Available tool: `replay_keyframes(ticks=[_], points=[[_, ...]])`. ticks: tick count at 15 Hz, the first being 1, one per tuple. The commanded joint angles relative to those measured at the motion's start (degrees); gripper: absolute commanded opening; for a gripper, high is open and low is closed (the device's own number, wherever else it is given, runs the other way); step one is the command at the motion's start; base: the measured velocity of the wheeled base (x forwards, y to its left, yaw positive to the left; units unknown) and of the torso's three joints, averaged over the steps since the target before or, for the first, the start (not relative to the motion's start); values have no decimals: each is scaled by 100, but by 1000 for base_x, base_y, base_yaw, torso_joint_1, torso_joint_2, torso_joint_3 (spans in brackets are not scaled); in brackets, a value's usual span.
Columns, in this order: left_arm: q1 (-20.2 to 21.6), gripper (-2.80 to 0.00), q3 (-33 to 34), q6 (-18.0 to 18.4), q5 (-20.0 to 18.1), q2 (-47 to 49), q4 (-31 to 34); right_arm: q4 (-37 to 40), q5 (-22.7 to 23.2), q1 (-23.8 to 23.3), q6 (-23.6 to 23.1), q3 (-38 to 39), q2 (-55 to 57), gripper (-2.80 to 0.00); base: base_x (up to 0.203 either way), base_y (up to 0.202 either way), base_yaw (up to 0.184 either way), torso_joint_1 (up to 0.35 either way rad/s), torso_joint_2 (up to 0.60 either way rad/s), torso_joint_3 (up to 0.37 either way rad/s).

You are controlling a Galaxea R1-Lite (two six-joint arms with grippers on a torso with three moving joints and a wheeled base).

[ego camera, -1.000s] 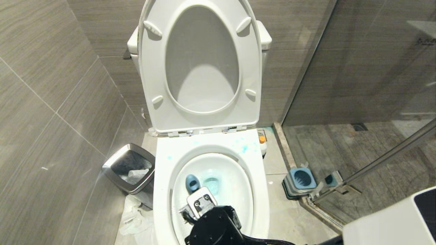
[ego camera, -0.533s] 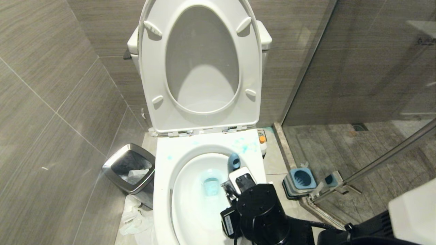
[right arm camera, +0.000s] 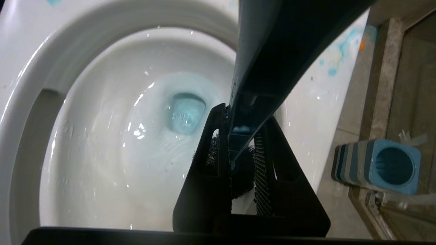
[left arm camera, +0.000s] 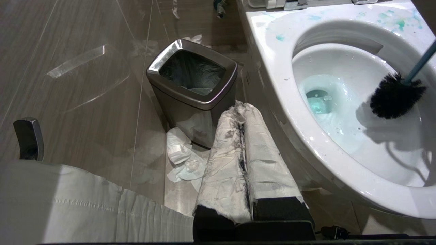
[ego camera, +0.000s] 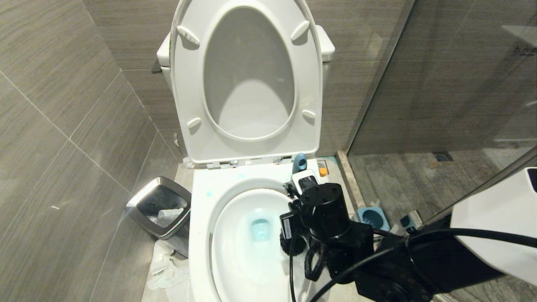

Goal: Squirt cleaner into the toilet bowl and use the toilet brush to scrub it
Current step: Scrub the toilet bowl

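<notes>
Nearest the camera, the right arm reached in from the lower right over the toilet bowl. Right gripper pointed down into the bowl, jaws narrow and clamped on the handle of the toilet brush. The handle ran up between the black fingers and its slate-blue end stuck out above the wrist, near the seat hinge. The black bristle head sat inside the bowl on its right side, against or just off the inner wall; contact could not be told. Water in the bottom of the bowl was tinted turquoise.

Left gripper hung low beside the bowl's left outer wall, its paper-wrapped fingers pressed together, holding nothing. Just past it stood a steel-rimmed bin with crumpled tissue on the floor at its foot.

On the right of the bowl, the blue-grey brush holder stood on the floor by the glass shower door.

Farther back, cleaner showed as turquoise splashes on the rear right of the rim, with smaller spots at rear left. A small orange cap peeked out at the right rear corner of the bowl. Seat and lid stood upright against the tank.
</notes>
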Motion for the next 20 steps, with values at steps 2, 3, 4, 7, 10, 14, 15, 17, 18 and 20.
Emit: replay_keyframes(ticks=[2,3,4,7,10,14,15,17,18,20], points=[[0,-280,0,-5,0,5,-4,-14,53,-203,-209,-1007,713,-280,0,0,0,0,0,0],[0,-280,0,0,0,5,-4,1,66,-250,-293,-1380,919,-280,0,0,0,0,0,0],[0,-280,0,-2,0,5,-4,41,78,-281,-371,-1734,1108,-280,0,0,0,0,0,0],[0,-280,0,-5,0,5,-4,473,161,-308,-476,-2843,1630,-280,0,0,0,0,0,0],[0,-280,0,4,0,5,1,978,180,-253,-506,-3874,2082,-280,0,0,0,0,0,0],[0,-280,0,4,0,5,-4,1490,190,-48,-511,-4951,2524,-280,0,0,0,0,0,0],[0,-280,0,-3,0,5,-4,1599,191,25,-511,-5196,2628,-280,0,0,0,0,0,0],[0,-280,0,-5,0,5,-4,1781,192,209,-511,-5492,2782,-280,0,0,0,0,0,0],[0,-280,0,3,0,5,-4,1812,192,317,-508,-5541,2820,-280,0,0,0,0,0,0],[0,-280,0,-5,0,5,-4,1815,200,507,-476,-5475,2833,-280,0,0,0,0,0,0]])
